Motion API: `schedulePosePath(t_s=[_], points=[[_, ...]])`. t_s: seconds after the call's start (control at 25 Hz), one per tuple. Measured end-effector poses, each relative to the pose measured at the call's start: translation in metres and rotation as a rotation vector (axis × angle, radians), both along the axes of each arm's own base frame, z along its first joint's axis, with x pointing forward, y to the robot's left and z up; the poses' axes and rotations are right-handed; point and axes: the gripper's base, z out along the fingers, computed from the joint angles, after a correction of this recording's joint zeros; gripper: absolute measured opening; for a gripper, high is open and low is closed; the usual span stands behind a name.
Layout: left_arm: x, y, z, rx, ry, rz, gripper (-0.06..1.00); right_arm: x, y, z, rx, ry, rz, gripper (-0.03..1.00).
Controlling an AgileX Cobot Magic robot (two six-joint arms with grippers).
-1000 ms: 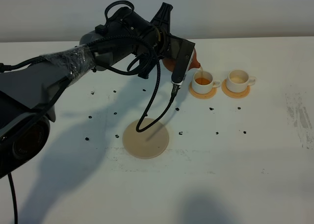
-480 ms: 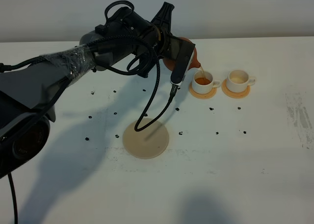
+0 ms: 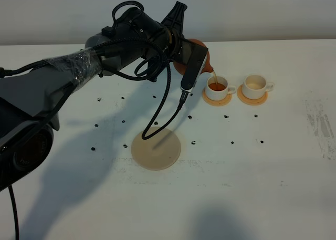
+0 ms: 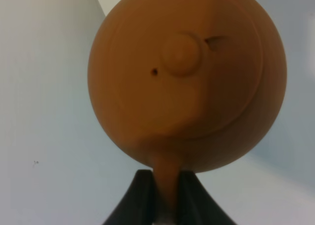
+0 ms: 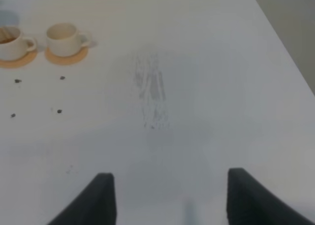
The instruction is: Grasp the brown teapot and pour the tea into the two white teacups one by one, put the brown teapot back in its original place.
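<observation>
The brown teapot [image 3: 206, 64] hangs tilted at the back of the table, spout down over the left one of the two white teacups [image 3: 217, 86], and a thin stream of tea runs into it. That cup holds amber tea. The right teacup [image 3: 256, 85] stands beside it and looks pale inside. My left gripper [image 4: 165, 188] is shut on the loop handle of the teapot [image 4: 187, 77], whose lid faces the wrist camera. The tan round coaster [image 3: 156, 148], the original place, lies bare at mid-table. My right gripper [image 5: 174, 198] is open over bare table, with both teacups [image 5: 63, 38] far from it.
Each cup stands on a small orange coaster [image 3: 252, 98]. Small black specks [image 3: 232, 143] are scattered over the white table. A scuffed grey patch [image 3: 323, 125] marks the right side. A black cable [image 3: 163, 114] hangs from the left arm over the tan coaster.
The left arm has rolled a little further, tipping the teapot slightly more. The hanging cable has swung a bit to the left. Tea keeps running into the left cup.
</observation>
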Motion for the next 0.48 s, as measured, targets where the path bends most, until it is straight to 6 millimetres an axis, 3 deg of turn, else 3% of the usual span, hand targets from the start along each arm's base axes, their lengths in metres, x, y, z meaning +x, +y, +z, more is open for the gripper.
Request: schedulePosePath(t_s=[0.48], points=[[0.0001, -0.0001, 0.0001, 0.000, -0.002, -0.001, 0.09, 0.0000, 0.0000, 0.0000, 0.000, 0.000, 0.000, 0.52]])
